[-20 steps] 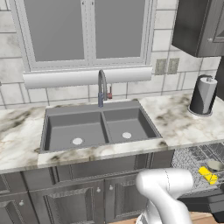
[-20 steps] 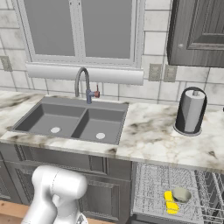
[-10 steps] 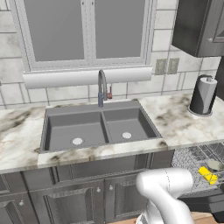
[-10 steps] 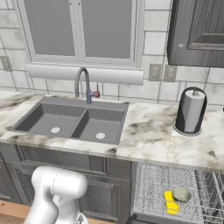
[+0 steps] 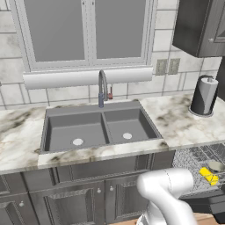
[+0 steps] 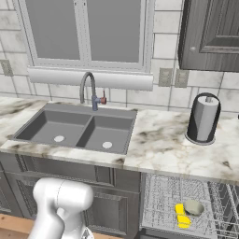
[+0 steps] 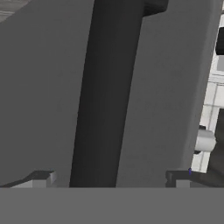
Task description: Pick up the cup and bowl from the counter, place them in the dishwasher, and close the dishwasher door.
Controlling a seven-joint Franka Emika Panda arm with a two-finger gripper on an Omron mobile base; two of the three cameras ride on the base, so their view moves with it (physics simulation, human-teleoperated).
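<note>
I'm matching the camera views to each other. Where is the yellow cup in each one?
Left base view: the cup lies in the dishwasher rack, far lower right, just below the bowl.
Right base view: cup at bottom right of centre, in the rack, left of the bowl.
Hand view: I cannot make it out among the close grey panels.
Shared landmark: the paper towel roll on the counter, above and behind the rack.

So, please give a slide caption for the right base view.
Yellow cup and bowl lying in the open dishwasher rack.
</note>
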